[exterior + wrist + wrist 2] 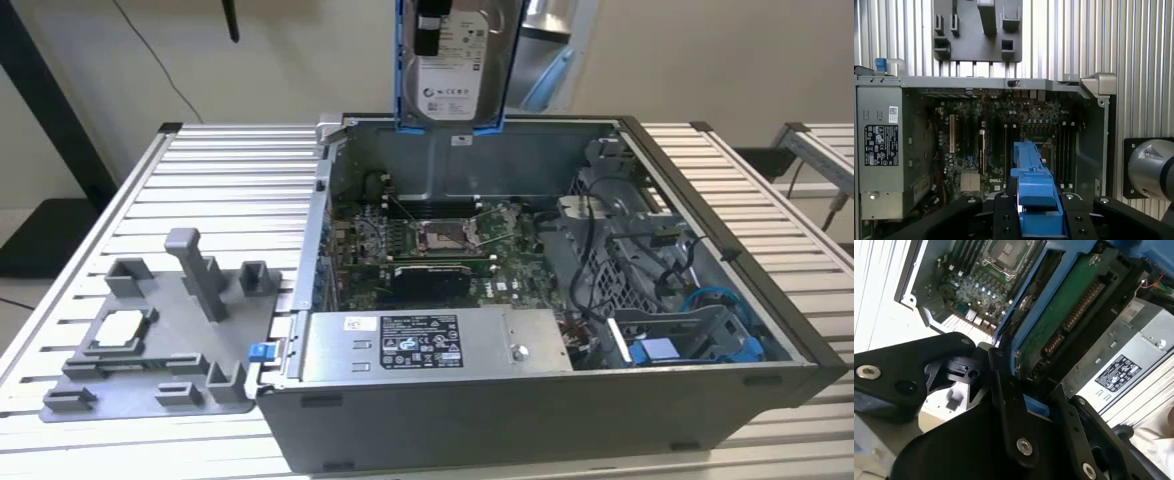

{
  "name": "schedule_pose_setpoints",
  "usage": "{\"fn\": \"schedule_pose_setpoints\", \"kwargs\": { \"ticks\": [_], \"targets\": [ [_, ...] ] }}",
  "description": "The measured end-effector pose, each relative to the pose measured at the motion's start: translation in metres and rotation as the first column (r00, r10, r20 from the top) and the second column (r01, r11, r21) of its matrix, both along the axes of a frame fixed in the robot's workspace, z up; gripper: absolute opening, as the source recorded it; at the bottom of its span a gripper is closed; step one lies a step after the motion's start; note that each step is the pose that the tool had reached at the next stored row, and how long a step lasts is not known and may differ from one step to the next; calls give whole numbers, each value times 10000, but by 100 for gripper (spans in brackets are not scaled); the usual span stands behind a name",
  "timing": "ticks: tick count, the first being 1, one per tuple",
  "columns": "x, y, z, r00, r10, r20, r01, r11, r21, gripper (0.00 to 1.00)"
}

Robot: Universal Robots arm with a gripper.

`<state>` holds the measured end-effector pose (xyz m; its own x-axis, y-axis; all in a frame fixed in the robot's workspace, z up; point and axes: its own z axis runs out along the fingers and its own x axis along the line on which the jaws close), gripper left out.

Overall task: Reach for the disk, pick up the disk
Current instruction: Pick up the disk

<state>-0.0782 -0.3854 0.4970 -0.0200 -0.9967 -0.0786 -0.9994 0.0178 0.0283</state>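
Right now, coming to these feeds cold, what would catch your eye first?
The disk, in its bright blue bracket, hangs upright above the open computer case, at the top of the exterior view. In the first wrist view the gripper is shut on its blue edge. A grey fixture plate lies on the slatted table, at the exterior view's left of the case.

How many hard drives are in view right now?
1: the disk, framed in blue, gripped by the gripper above the open computer case. Others may sit hidden inside the case.
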Motion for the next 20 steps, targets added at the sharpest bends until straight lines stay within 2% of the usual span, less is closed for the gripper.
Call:
{"fn": "schedule_pose_setpoints", "kwargs": {
  "ticks": [20],
  "targets": [
    [595, 0, 0, 10000, -1, -2, 1, 10000, 6, 0]
  ]
}}
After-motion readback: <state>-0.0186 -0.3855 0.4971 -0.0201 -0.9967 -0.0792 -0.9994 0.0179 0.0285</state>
